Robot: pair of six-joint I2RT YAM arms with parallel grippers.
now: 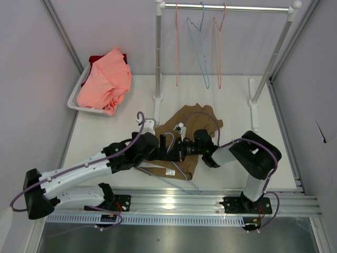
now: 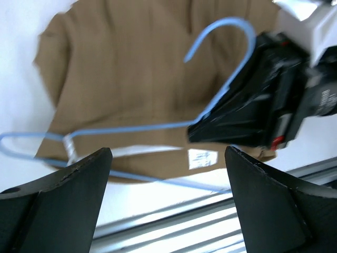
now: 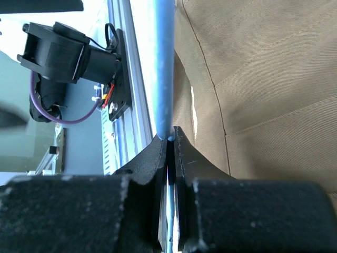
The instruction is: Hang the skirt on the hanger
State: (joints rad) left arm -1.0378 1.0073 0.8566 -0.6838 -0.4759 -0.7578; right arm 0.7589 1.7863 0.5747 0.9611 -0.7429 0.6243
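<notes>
Left wrist view: skirt [image 2: 131, 79] flat on surface [image 2: 21, 95], hanger [image 2: 131, 128] atop skirt. Right gripper [image 2: 192, 136] pinches hanger below hook; left gripper [image 2: 168, 153] spread wide above skirt's waistband. Fabric likely soft, limp; best grasped at waistband.

Skirt [image 1: 196, 113] middle covered overhead, hanger [image 2: 131, 127] left end cut off, label [image 2: 202, 157] print seemingly too blurred

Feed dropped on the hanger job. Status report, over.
Left end effector open, empty, over the skirt. Right end effector shut on the hanger near its hook. Hanger lies across skirt. No obstruction seen.
</notes>
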